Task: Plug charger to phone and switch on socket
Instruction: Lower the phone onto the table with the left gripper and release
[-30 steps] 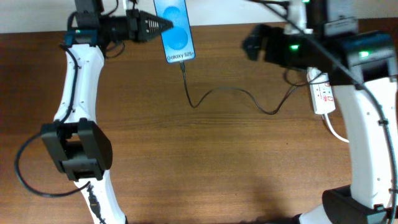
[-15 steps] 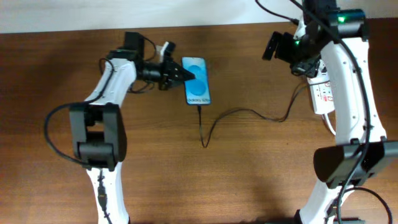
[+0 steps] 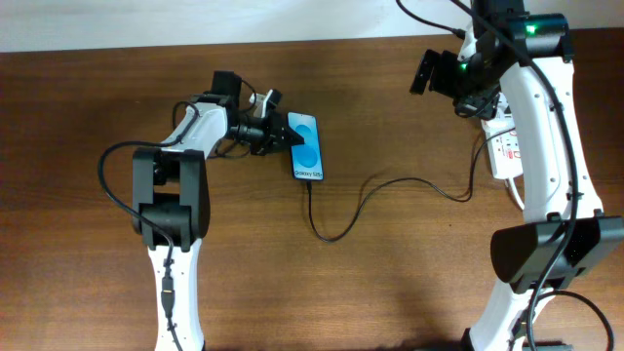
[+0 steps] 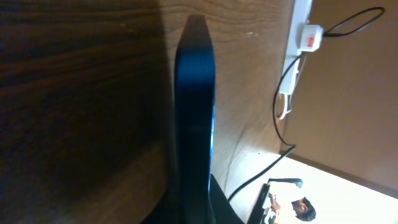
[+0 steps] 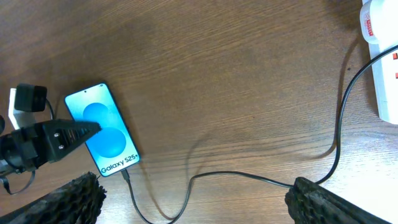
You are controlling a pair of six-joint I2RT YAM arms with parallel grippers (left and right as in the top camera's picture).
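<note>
my left gripper [image 3: 285,136] is clamped on the phone [image 3: 306,148] at its long left edge, one finger lying over the blue screen. the phone is screen up on the far left part of the table [image 3: 390,292]; whether it rests on the wood i cannot tell. the charger [image 5: 236,175] sits with its tip at the phone's near end and trails in a slack loop to the socket [image 3: 507,151] at the right edge. my right gripper [image 5: 196,202] is spread wide, holding nothing, above the table near the socket. half a second ago the phone was slightly farther back; a second ago it was at the table's far edge. the white band reads "galaxy s25+".
</note>
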